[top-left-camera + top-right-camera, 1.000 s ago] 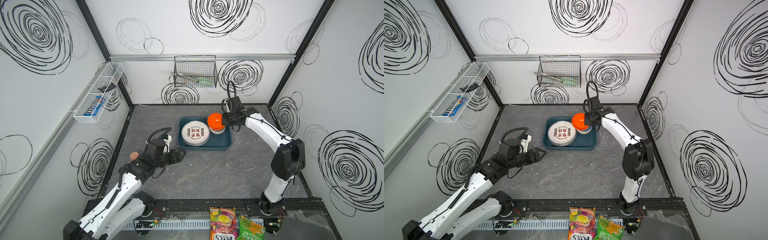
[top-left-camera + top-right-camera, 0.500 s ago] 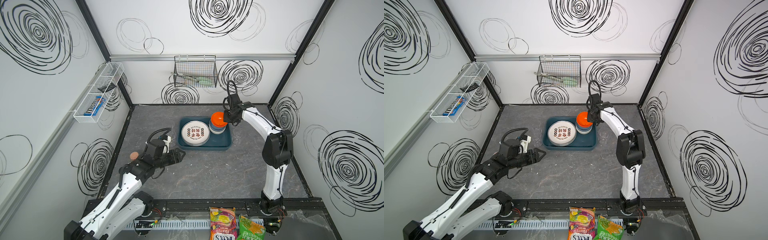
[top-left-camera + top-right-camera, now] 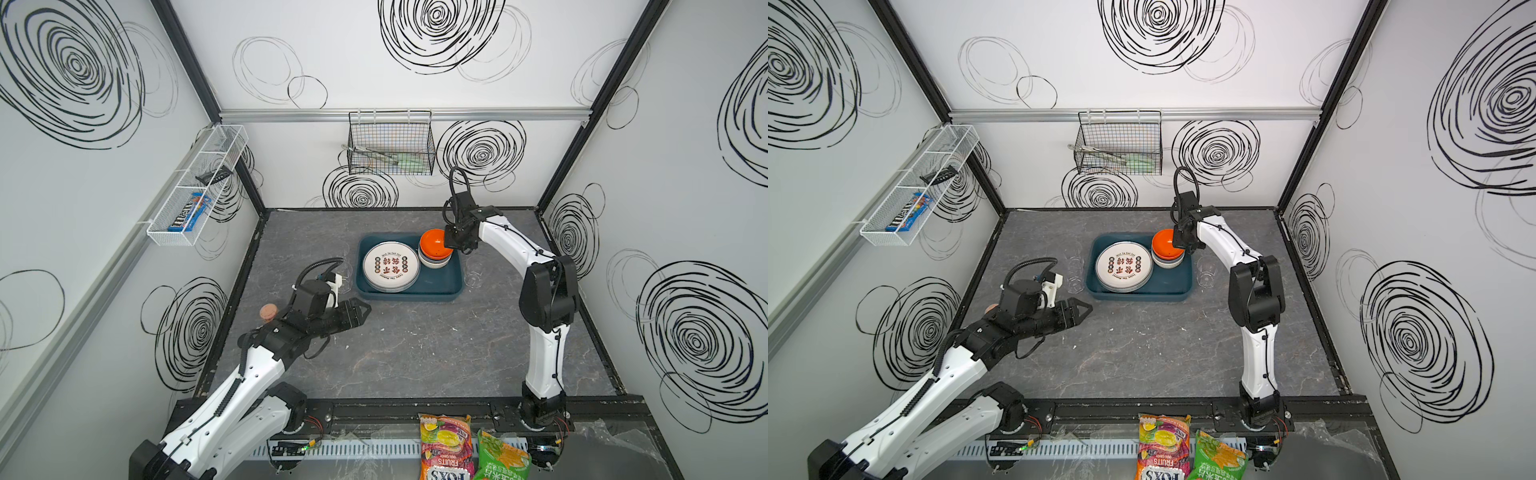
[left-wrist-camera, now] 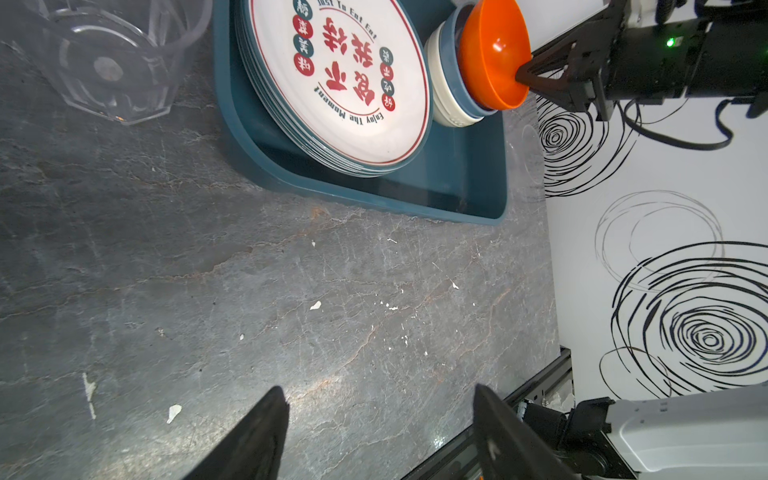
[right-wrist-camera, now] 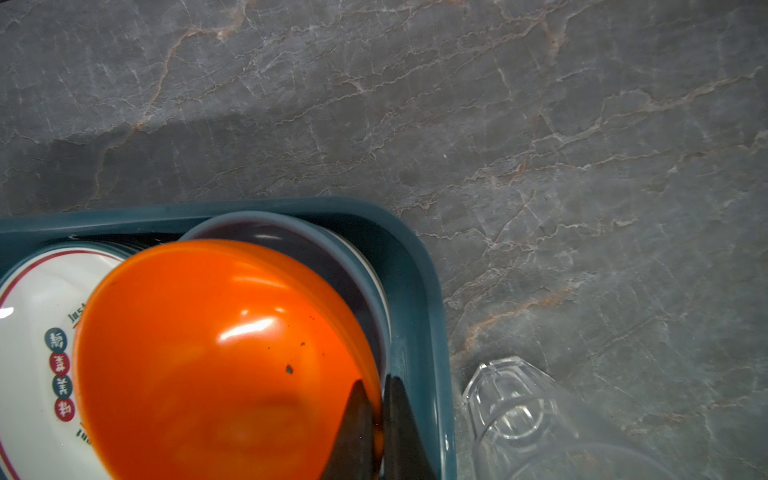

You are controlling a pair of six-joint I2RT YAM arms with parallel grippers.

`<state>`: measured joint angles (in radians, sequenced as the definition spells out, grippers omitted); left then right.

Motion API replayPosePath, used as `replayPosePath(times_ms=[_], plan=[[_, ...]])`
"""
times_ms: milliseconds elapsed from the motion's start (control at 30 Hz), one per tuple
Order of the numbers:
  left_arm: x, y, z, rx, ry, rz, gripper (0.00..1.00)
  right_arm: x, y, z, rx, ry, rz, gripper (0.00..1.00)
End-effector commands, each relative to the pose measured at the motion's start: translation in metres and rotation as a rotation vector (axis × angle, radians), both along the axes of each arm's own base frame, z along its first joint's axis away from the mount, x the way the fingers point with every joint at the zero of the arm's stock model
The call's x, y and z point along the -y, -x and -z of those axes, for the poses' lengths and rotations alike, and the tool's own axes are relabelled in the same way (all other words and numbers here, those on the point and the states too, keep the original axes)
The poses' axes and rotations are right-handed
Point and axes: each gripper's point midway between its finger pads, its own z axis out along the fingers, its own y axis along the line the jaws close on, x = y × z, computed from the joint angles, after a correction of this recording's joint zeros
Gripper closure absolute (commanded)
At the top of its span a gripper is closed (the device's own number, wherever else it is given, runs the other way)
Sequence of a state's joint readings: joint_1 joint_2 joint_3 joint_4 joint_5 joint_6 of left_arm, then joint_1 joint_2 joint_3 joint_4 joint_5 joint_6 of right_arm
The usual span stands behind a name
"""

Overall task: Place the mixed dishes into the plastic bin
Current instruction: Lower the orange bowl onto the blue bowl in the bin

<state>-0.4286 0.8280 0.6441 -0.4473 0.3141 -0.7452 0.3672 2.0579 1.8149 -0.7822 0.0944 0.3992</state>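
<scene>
The dark teal plastic bin (image 3: 436, 284) (image 3: 1169, 284) holds a stack of white plates (image 3: 390, 266) (image 4: 345, 83) with red Chinese characters. Beside the plates, a blue bowl (image 4: 457, 87) sits in a cream bowl (image 4: 442, 108). The orange bowl (image 3: 432, 243) (image 5: 208, 353) leans tilted in the blue one. My right gripper (image 3: 451, 245) (image 5: 376, 399) is shut on its rim. One clear tumbler (image 3: 1206, 272) (image 5: 519, 415) is just right of the bin, another (image 3: 1075, 276) (image 4: 112, 66) just left. My left gripper (image 3: 361, 311) (image 4: 380, 399) hangs open and empty over bare table, front-left of the bin.
A cork-stoppered jar (image 3: 268, 311) stands by my left arm near the left wall. A black wire basket (image 3: 390, 143) hangs on the back wall and a white mesh rack (image 3: 195, 187) on the left wall. Snack bags (image 3: 446, 449) lie beyond the front rail.
My right arm has folded its elbow in and brought the orange bowl down onto the stacked bowls, still gripping it. The left arm has barely moved.
</scene>
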Motion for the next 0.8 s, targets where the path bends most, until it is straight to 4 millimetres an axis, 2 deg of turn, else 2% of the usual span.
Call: replayPosePath(times_ms=[0, 500, 767], plan=[[0.0, -0.005, -0.003, 0.02, 0.02, -0.011, 0.26, -0.002, -0.009, -0.008, 0.028, -0.02, 0.014, 0.93], [0.001, -0.005, -0.001, 0.015, 0.03, -0.01, 0.27, -0.003, -0.011, 0.001, 0.015, -0.018, 0.016, 0.89], [0.0, -0.005, -0.002, 0.017, 0.032, -0.015, 0.26, -0.001, -0.009, -0.007, 0.024, -0.019, 0.026, 0.73]])
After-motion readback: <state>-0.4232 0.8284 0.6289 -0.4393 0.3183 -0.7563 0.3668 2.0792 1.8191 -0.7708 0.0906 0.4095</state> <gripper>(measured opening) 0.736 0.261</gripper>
